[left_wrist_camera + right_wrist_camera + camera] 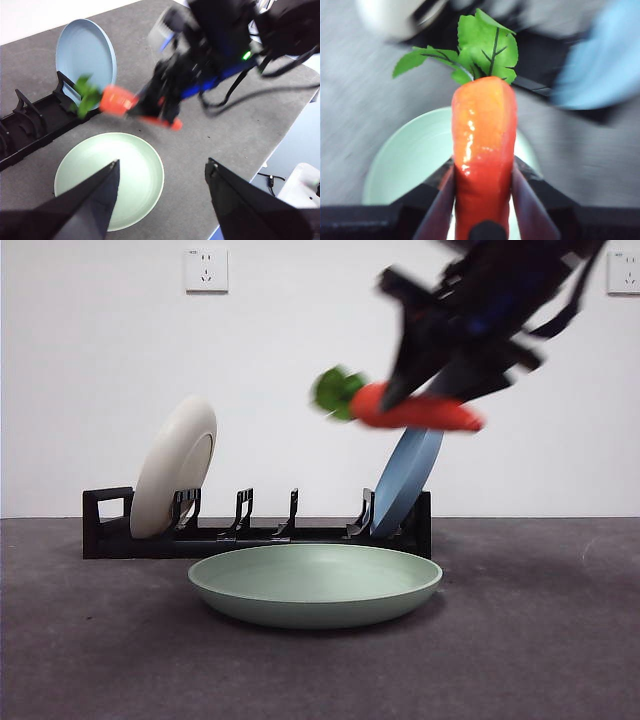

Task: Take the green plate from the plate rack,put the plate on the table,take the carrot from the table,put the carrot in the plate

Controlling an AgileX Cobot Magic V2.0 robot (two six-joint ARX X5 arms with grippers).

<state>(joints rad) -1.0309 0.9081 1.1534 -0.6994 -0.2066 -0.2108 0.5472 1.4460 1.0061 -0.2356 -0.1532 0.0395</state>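
The green plate (315,584) lies flat on the table (540,640) in front of the plate rack (255,530). My right gripper (410,395) is shut on the carrot (415,410) and holds it in the air above the plate's right side, leaves (337,392) pointing left. In the right wrist view the carrot (482,150) sits between the jaws with the plate (410,160) below it. My left gripper (162,172) is open and empty, high above the plate (115,175), and sees the right arm with the carrot (127,105).
A cream-white plate (175,465) stands in the rack's left end by the loop handle (108,510). A blue plate (405,480) leans in the rack's right end, just behind the carrot. The table's edge (260,165) lies right of the green plate.
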